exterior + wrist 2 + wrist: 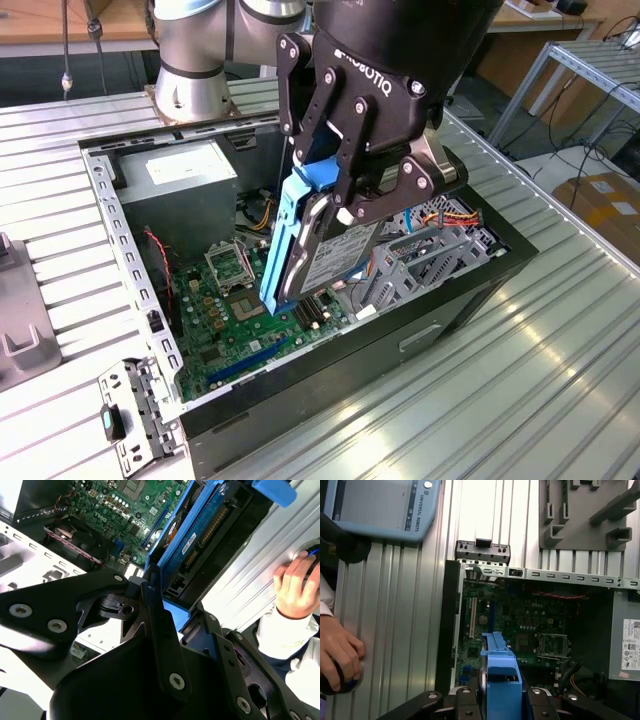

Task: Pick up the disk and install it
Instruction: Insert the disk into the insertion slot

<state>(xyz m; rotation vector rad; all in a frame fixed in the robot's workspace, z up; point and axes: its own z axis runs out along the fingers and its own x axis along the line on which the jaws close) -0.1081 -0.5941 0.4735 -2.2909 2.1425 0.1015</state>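
Note:
The disk, a grey-metal drive in a light-blue carrier, hangs on edge and tilted over the open computer case. My gripper is shut on its upper part, one black finger on each flat side. The disk's lower end is above the green motherboard, just to the exterior view's left of the grey drive cage. In the second wrist view the disk runs away from the gripper toward the case. In the first wrist view its blue carrier edge rises from the gripper.
A silver power supply fills the case's far corner, with loose wires beside the cage. A detached bracket lies at the case's near corner. A person's hand rests on the ribbed table near a pendant. A grey fixture sits to the exterior view's left of the case.

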